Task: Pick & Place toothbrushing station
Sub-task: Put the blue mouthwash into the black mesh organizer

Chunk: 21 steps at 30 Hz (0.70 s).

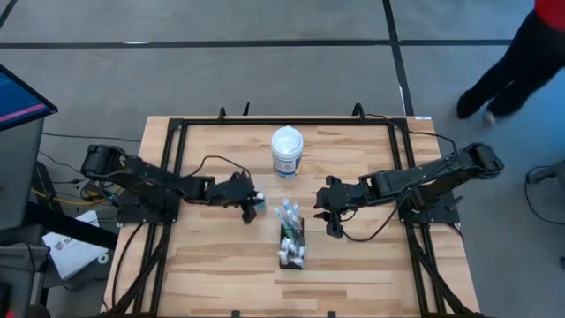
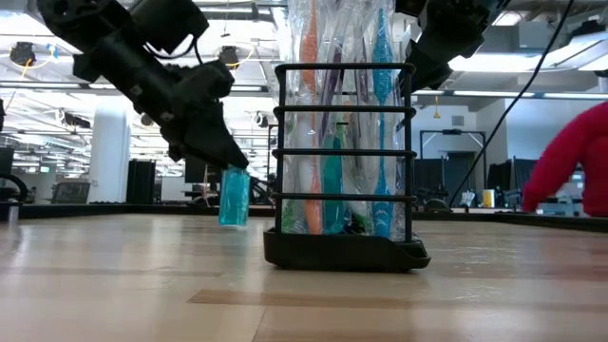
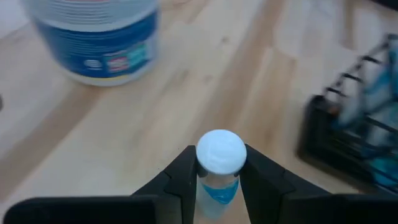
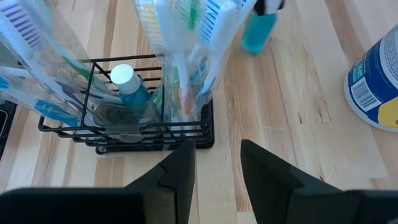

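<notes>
The toothbrushing station (image 1: pixel 291 240) is a black wire rack at mid-table, standing on its base and holding wrapped toothbrushes (image 4: pixel 180 37) and a white-capped bottle (image 4: pixel 127 84). It also shows in the low view (image 2: pixel 344 249) and the left wrist view (image 3: pixel 348 146). My left gripper (image 1: pixel 250 206) is just left of the rack's far end, shut on a small blue bottle (image 2: pixel 234 196) with a white cap (image 3: pixel 221 150). My right gripper (image 1: pixel 334 216) hangs open to the right of the rack (image 4: pixel 217 163), touching nothing. My left gripper pinches the small blue bottle between its two fingers (image 3: pixel 183 177), on the upper body just under the white cap (image 3: pixel 217 186). The fingers slant down from the table's left. The bottle hangs upright below them, and I cannot tell whether its bottom (image 2: pixel 233 220) touches the table.
A white round tub with a blue label (image 1: pixel 287 150) stands behind the rack, toward the far edge. A black frame (image 1: pixel 177 128) borders the table. A person in red (image 1: pixel 530 53) moves beyond the far right corner. Bare wood lies near the front edge.
</notes>
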Tool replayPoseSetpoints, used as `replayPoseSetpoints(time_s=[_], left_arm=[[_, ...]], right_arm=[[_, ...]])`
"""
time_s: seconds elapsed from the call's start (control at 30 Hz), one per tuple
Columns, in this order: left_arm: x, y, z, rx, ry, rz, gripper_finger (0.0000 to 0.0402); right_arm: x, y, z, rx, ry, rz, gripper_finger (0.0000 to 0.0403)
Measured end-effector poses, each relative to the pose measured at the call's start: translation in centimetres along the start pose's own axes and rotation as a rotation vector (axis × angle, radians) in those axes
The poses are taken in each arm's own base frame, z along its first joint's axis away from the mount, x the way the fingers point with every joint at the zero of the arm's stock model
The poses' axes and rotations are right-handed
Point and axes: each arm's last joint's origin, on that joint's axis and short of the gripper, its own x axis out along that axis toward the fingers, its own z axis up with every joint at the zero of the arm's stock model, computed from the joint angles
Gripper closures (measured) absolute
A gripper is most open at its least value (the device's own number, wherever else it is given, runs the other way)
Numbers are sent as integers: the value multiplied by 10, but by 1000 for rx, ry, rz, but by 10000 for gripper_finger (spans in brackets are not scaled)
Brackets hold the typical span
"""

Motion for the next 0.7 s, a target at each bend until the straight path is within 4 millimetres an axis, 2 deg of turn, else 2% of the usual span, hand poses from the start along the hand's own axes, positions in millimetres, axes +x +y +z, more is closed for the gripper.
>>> replayPoseSetpoints(time_s=[0.43, 0.7], left_arm=[[-14, -40, -8, 6, -18, -231, 312], [-30, -77, 4, 44, -62, -360, 312]], right_arm=[[0, 0, 1, 1, -7, 2, 283], [0, 0, 1, 1, -7, 2, 283]])
